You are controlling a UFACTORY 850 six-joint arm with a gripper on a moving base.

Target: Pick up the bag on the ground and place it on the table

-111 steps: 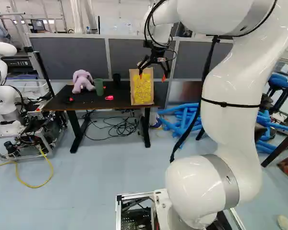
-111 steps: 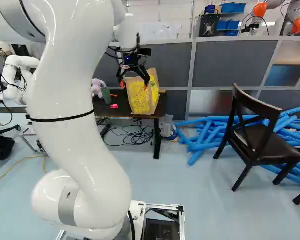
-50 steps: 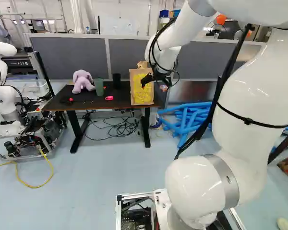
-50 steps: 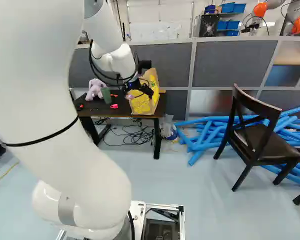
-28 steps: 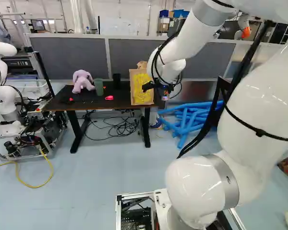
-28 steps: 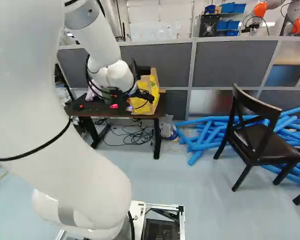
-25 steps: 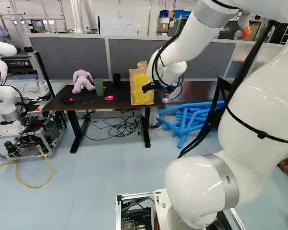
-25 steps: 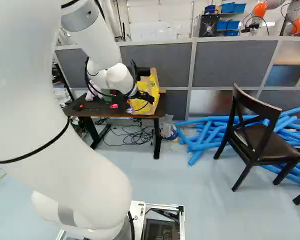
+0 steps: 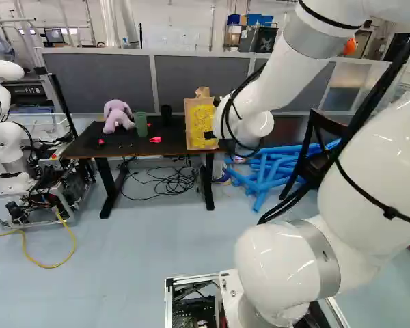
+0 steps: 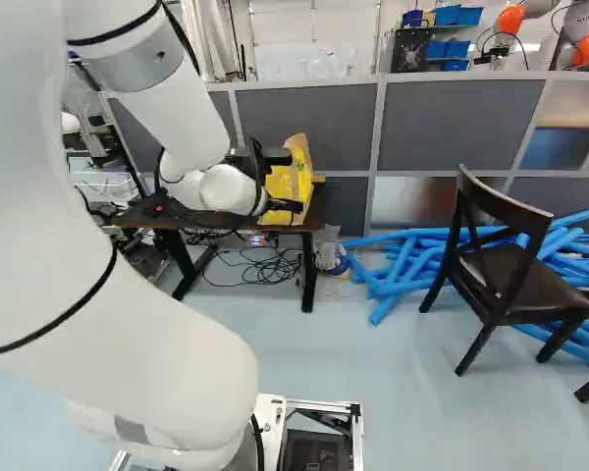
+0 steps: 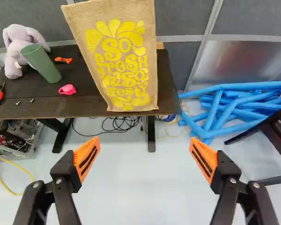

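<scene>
Arm: I rise from the joint at the foot of both base views; my big lower link leans right in the left base view and left in the right base view.
Forearm: it slants down toward the table's end, the wrist (image 9: 260,123) low before the desk-like black-topped table (image 9: 147,140).
Gripper: mine (image 10: 285,206) is largely behind the wrist in the base views, but the wrist view shows my fingers spread wide, orange pads (image 11: 87,158) well apart, nothing pinched.
Bag: the burlap bag with yellow lettering (image 11: 124,61) stands on the tabletop near its front edge, ahead of my fingers and touching neither pad (not on the ground at all, I see).
Tabletop company: green cup (image 11: 41,62) near the lilac plush toy (image 11: 18,40).
Foam tubes: blue ones (image 11: 225,110) piled on the floor past the table's end.
</scene>
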